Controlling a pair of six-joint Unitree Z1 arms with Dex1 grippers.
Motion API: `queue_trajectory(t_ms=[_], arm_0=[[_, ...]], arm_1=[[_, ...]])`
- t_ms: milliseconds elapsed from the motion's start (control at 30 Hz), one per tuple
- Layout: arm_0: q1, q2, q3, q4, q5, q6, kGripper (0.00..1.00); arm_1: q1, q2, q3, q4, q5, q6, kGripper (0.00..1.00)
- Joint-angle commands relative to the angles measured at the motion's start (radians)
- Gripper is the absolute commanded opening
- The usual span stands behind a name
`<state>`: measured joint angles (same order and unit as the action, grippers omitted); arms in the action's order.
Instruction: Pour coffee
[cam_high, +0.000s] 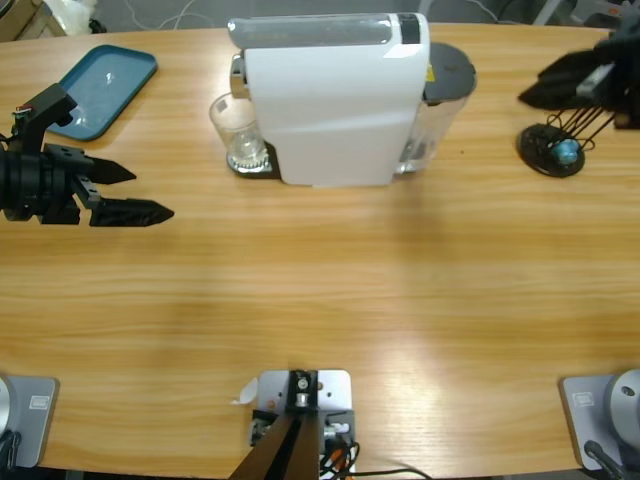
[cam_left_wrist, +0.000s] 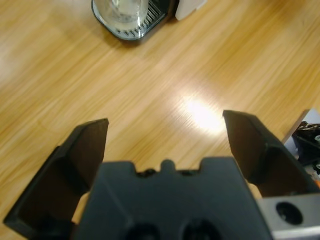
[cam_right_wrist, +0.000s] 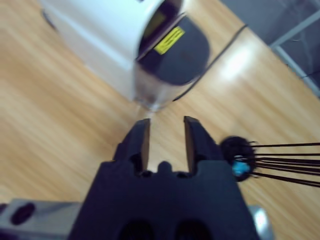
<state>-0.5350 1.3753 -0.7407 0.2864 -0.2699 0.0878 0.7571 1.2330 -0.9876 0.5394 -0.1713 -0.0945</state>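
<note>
A white coffee machine (cam_high: 330, 100) stands at the back middle of the table. A clear glass (cam_high: 238, 133) sits on its drip tray at the left end; the glass (cam_left_wrist: 122, 12) looks empty, and no dark coffee shows anywhere. My left gripper (cam_high: 150, 192) hovers low at the table's left, pointing right, a good way short of the glass. In the left wrist view its jaws (cam_left_wrist: 167, 122) are open wide over bare wood. My right gripper (cam_high: 530, 92) hangs at the far right, to the right of the machine (cam_right_wrist: 100, 35). It (cam_right_wrist: 167, 122) is narrowly open and holds nothing.
A blue tray (cam_high: 100, 88) lies at the back left, behind my left arm. A black wire stand (cam_high: 552, 150) holding a blue capsule (cam_high: 567, 152) sits under my right arm; the stand (cam_right_wrist: 240, 150) is beside my right jaws. The machine's dark-lidded tank (cam_high: 445, 75) faces right.
</note>
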Motion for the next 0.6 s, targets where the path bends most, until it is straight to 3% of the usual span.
queue_trajectory(t_ms=[33,233,600], arm_0=[[-0.006,-0.079,0.043,-0.032,-0.022,0.015,0.996],[-0.006,-0.102,0.055,-0.054,-0.020,0.030,0.991],[-0.006,-0.137,0.141,-0.211,0.004,0.118,0.987]], arm_1=[[0.010,-0.202,0.338,-0.299,0.151,0.076,0.991],[0.010,-0.241,0.479,-0.440,0.229,0.084,1.000],[0.018,-0.212,0.584,-0.603,0.205,0.098,1.000]])
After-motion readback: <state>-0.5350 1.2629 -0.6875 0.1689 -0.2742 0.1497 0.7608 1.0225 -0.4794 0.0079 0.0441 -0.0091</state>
